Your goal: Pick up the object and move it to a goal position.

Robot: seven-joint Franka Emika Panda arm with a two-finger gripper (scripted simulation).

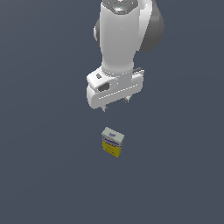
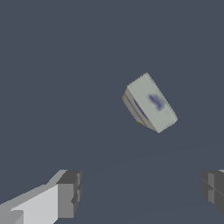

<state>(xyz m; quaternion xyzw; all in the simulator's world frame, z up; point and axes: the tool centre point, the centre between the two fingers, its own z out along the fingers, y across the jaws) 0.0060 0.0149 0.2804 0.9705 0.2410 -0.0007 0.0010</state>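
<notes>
Box is the thing to be lifted, but the description starts at the gripper, which hangs above it, pointing down at the dark floor. Its two fingers are spread wide and hold nothing; in the wrist view one fingertip and the other sit at opposite edges of the picture, with bare floor between them.

Moving outward — the small box rests on the floor below the gripper, well apart from the fingertips. Its yellow lower part and pale top with blue print show in the exterior view. In the wrist view the box lies off the line between the fingertips, so the gripper is not yet centred over it.

The pale top is oblong, and its long axis runs at a slant to the line joining the fingertips — neither along it nor square to it. Judging from this, the coming descent calls for a sideways shift and a wrist turn, so the fingers close across the narrow sides.
</notes>
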